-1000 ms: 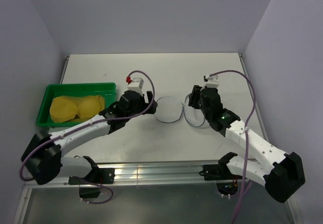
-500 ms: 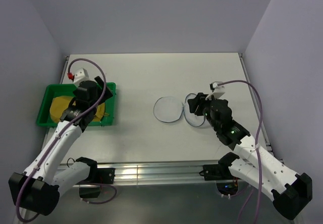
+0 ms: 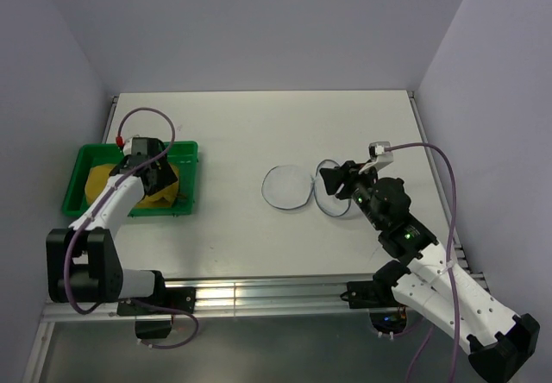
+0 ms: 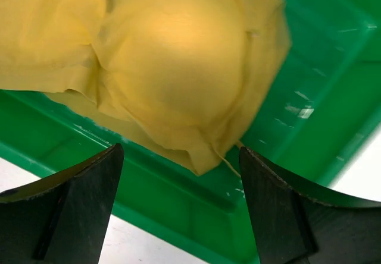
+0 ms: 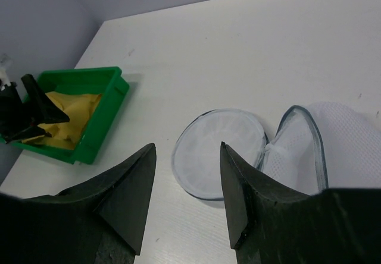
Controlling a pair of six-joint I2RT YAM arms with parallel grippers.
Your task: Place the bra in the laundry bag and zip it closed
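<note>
The mustard-yellow bra (image 3: 105, 181) lies in the green tray (image 3: 185, 152) at the left. My left gripper (image 3: 153, 185) is open and hovers just over the bra's right cup (image 4: 172, 68), its fingers (image 4: 83, 207) on either side of the cup's lower edge, not touching it. The white mesh laundry bag (image 3: 287, 186) lies open in the middle of the table, its left half flat, its right half's rim standing up. My right gripper (image 3: 333, 178) is open and empty above the bag's right half (image 5: 336, 151).
The green tray's wall (image 4: 297, 157) runs close under the left fingers. In the right wrist view the tray (image 5: 101, 121) with the bra (image 5: 65, 112) shows far left. White table lies between tray and bag. Grey walls enclose the table.
My left arm has swung from the bag at the table's middle to the green tray and come down over the bra. My right arm has drawn back a little from the bag.
</note>
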